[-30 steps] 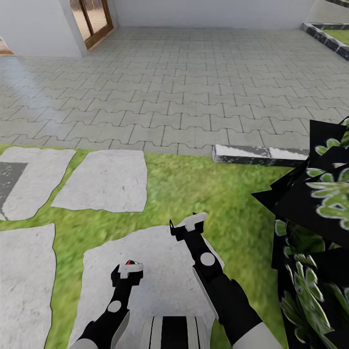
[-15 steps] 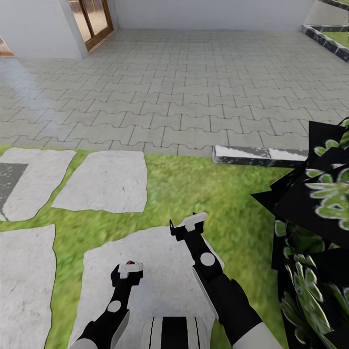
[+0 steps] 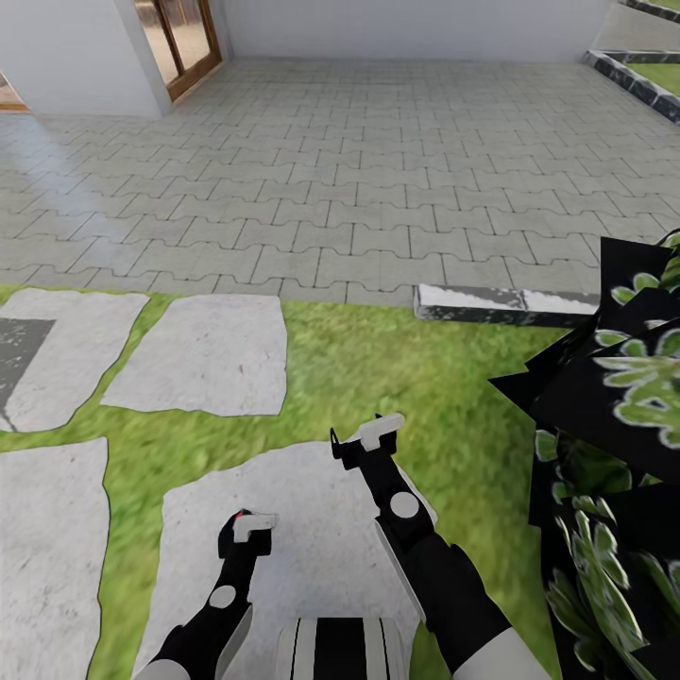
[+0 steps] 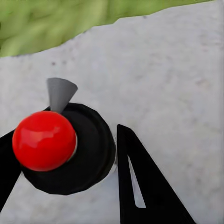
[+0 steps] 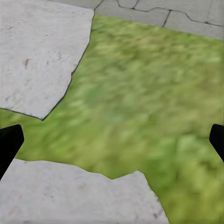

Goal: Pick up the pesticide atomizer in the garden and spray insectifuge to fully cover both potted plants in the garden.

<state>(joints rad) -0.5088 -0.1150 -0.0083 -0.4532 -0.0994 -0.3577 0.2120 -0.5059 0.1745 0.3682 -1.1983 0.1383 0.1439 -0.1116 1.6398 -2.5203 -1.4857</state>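
Head looks down; wrists close above shared stone slab (image 3: 312,529).

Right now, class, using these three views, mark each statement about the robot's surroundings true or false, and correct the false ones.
1. The right gripper is open with nothing between its fingers. True.
2. The left gripper is over grass. False: it is over a grey stepping stone.
3. A red-topped dark object sits between the left gripper's fingers. True.
4. Beyond the lawn lies wooden decking. False: it is grey interlocking paving.
5. The leafy plant is on the robot's left. False: it is on the right.
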